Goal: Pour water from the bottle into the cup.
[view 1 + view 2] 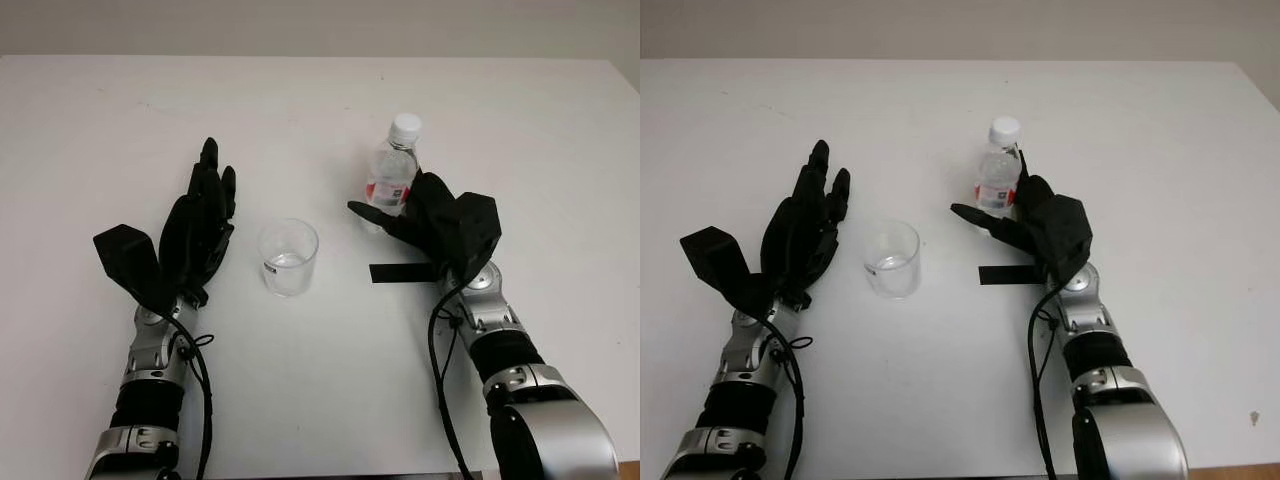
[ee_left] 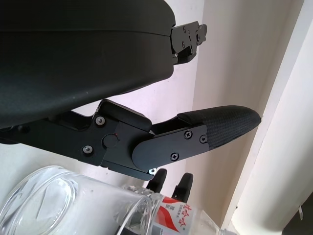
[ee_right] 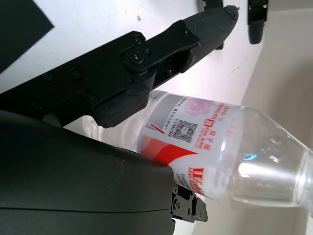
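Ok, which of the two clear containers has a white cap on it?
The clear plastic bottle with the red label, at the right hand. The clear plastic cup beside the open left hand is open-topped.

The white surface (image 1: 320, 380) is lit evenly and brightly from overhead, and only faint, soft shadows are cast beside the clear cup (image 1: 288, 256) and the water bottle (image 1: 392, 172). Slightly dimmer tones are seen toward the far edge of the surface. In the right wrist view, a bright highlight is seen on the bottle's clear shoulder, and the near black shell of the robot hand (image 3: 73, 181) is rendered dark and soft.
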You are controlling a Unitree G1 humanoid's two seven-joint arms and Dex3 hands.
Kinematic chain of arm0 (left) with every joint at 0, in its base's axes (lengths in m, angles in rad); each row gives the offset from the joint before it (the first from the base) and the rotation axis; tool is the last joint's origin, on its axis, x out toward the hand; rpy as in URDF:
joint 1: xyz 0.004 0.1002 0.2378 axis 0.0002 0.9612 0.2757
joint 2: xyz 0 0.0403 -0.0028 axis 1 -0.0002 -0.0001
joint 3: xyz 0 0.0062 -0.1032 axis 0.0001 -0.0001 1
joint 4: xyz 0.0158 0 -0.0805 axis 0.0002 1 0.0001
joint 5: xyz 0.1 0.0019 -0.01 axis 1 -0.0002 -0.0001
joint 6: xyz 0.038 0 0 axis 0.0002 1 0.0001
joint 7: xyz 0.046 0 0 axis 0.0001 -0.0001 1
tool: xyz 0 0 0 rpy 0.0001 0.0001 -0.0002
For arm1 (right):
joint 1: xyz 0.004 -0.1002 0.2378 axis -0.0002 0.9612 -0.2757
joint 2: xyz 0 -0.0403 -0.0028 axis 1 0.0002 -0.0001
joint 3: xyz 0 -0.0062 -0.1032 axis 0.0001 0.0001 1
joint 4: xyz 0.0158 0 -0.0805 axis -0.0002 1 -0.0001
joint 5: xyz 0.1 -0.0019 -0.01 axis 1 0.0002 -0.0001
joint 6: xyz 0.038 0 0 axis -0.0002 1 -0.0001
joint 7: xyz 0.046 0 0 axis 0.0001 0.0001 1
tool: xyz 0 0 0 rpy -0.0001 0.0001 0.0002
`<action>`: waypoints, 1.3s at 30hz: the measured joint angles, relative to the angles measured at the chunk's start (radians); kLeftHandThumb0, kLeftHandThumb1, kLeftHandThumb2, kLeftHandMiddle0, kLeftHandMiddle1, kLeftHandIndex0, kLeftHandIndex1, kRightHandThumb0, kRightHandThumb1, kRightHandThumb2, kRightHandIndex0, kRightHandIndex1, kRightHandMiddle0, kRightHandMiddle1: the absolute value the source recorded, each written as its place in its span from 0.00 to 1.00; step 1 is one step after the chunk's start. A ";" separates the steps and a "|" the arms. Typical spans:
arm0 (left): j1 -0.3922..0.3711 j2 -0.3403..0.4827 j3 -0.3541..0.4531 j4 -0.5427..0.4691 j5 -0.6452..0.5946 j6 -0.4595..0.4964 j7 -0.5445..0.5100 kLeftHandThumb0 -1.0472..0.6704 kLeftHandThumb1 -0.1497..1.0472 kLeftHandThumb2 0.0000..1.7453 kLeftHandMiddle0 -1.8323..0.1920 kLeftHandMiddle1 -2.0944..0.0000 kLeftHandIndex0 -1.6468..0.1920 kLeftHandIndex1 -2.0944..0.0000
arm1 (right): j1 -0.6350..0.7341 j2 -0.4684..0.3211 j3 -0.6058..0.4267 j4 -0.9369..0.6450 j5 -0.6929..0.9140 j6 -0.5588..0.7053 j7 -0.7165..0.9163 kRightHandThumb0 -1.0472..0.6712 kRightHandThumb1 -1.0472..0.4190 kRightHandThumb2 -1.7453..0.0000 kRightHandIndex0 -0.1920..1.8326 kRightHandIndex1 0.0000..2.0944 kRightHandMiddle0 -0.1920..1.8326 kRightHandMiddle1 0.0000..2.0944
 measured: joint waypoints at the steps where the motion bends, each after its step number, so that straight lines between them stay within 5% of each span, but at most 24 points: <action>1: 0.000 0.000 0.000 0.000 0.000 -0.001 0.001 0.12 1.00 0.40 0.99 0.97 1.00 0.99 | -0.005 0.008 -0.001 0.010 -0.002 -0.010 -0.025 0.16 0.15 0.98 0.10 0.05 0.09 0.05; 2: 0.000 0.000 0.000 0.001 0.001 -0.001 0.001 0.12 1.00 0.40 0.99 0.97 1.00 0.99 | -0.011 0.017 -0.002 0.020 -0.009 -0.016 -0.055 0.18 0.14 0.97 0.16 0.13 0.14 0.12; 3: 0.000 -0.001 0.000 0.001 0.001 -0.002 0.002 0.12 1.00 0.40 0.99 0.97 1.00 0.99 | -0.017 0.024 -0.001 0.029 -0.017 -0.016 -0.090 0.20 0.13 0.97 0.20 0.47 0.16 0.48; 4: 0.000 -0.001 0.000 0.001 0.001 -0.002 0.003 0.12 1.00 0.40 0.99 0.97 1.00 0.99 | -0.024 0.032 -0.002 0.040 -0.021 -0.015 -0.122 0.22 0.12 0.97 0.23 0.69 0.18 0.68; 5: 0.000 -0.002 0.000 0.001 0.001 -0.003 0.004 0.12 1.00 0.40 0.99 0.97 1.00 0.99 | -0.032 0.040 -0.004 0.050 -0.023 -0.015 -0.147 0.25 0.09 0.96 0.33 0.84 0.24 0.83; 7: 0.000 -0.003 0.000 0.001 0.001 -0.005 0.008 0.13 1.00 0.40 0.98 0.97 0.99 0.98 | -0.046 0.050 -0.004 0.063 -0.026 -0.015 -0.170 0.27 0.02 0.96 0.53 0.95 0.40 0.96; 9: 0.000 -0.004 0.000 0.000 0.002 -0.008 0.011 0.13 1.00 0.40 0.99 0.97 1.00 0.98 | -0.054 0.054 -0.002 0.071 -0.032 -0.015 -0.179 0.30 0.01 0.90 0.66 0.99 0.52 0.99; 15: 0.000 -0.004 -0.001 0.004 0.002 -0.014 0.005 0.13 1.00 0.40 0.99 0.98 1.00 0.98 | -0.062 0.054 -0.004 0.072 -0.035 0.012 -0.198 0.34 0.00 0.81 0.78 1.00 0.63 1.00; 26: -0.014 -0.004 0.000 0.023 0.002 -0.021 0.001 0.13 1.00 0.40 0.99 0.97 1.00 0.98 | -0.058 0.017 -0.018 0.073 -0.041 -0.003 -0.205 0.36 0.00 0.81 0.73 1.00 0.60 1.00; 39: -0.020 -0.004 0.000 0.022 -0.002 -0.018 0.002 0.12 1.00 0.39 0.98 0.97 1.00 0.98 | -0.077 -0.202 0.239 -0.119 -0.578 -0.078 -0.495 0.35 0.00 0.83 0.71 1.00 0.53 1.00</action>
